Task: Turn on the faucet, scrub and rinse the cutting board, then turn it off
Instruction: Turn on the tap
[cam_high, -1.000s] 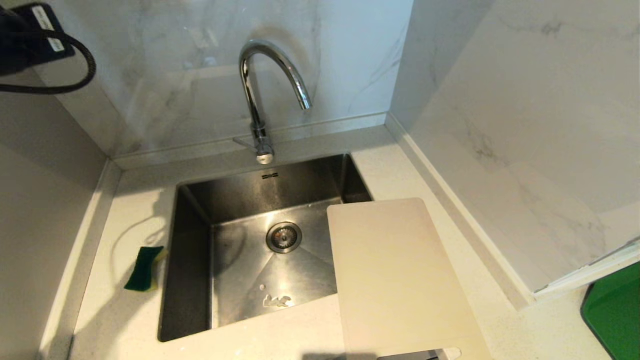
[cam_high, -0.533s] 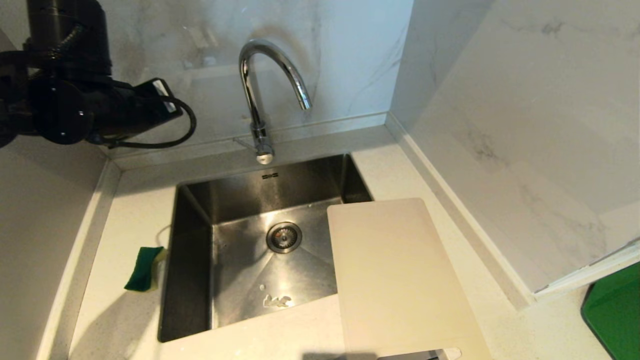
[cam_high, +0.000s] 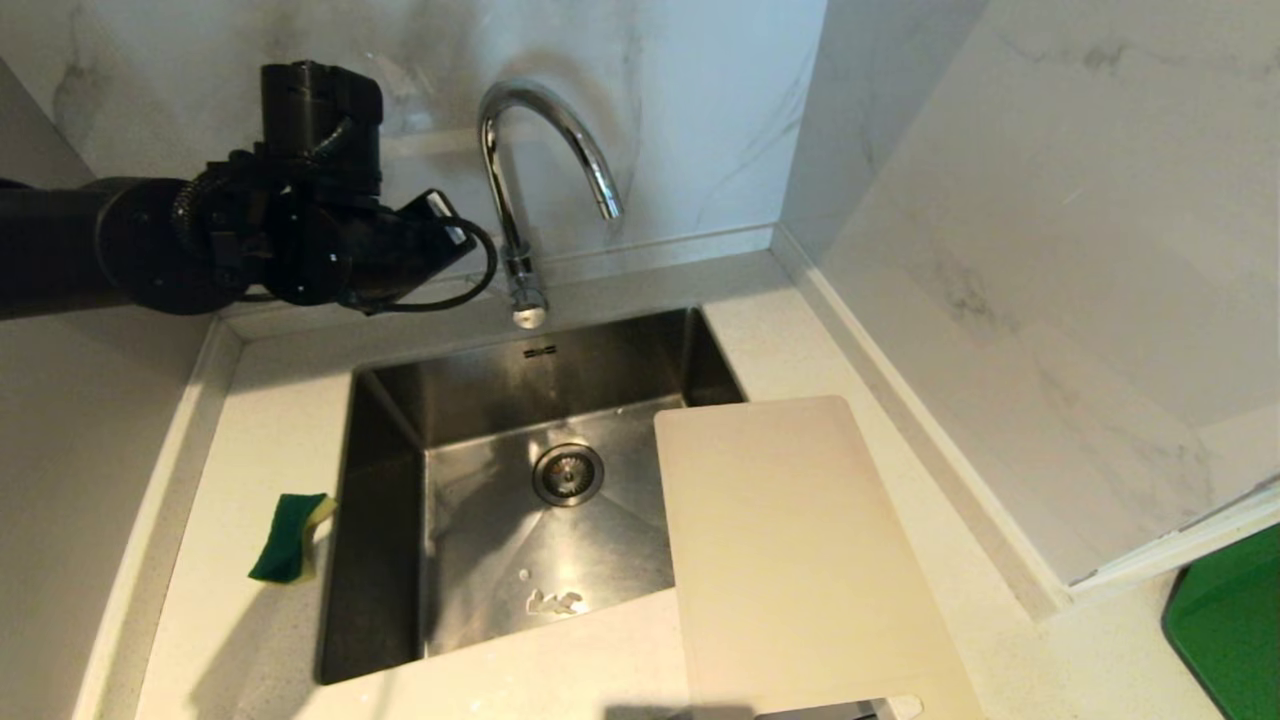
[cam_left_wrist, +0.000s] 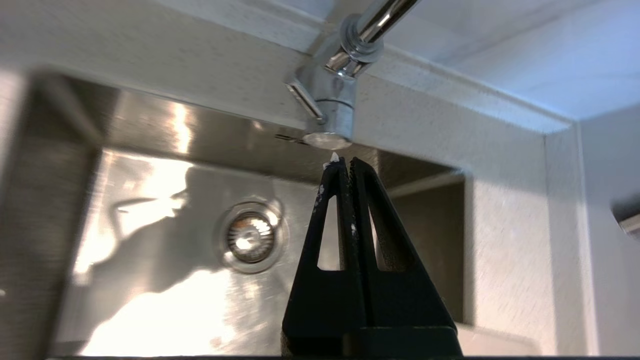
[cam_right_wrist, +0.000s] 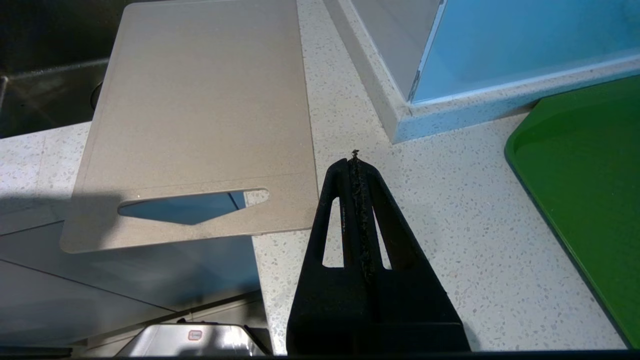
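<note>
Left gripper (cam_left_wrist: 344, 162): jaws closed, empty, just before the shiny chrome gooseneck faucet (cam_left_wrist: 330, 107) (near its base).
Right gripper (cam_right_wrist: 355, 160): jaws closed, empty.

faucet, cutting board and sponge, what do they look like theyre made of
The faucet looks like polished chrome-plated metal: mirror-bright, with sharp reflections along the arched spout. The cutting board seems to be matte off-white plastic: thin, uniform, no wood grain, with a cut-out handle slot. The sponge looks like soft yellow foam under a green scouring layer, though its texture is hard to make out.

light: bright | glare: sink (cam_left_wrist: 150, 320) floor | blur: left wrist view edges
</note>
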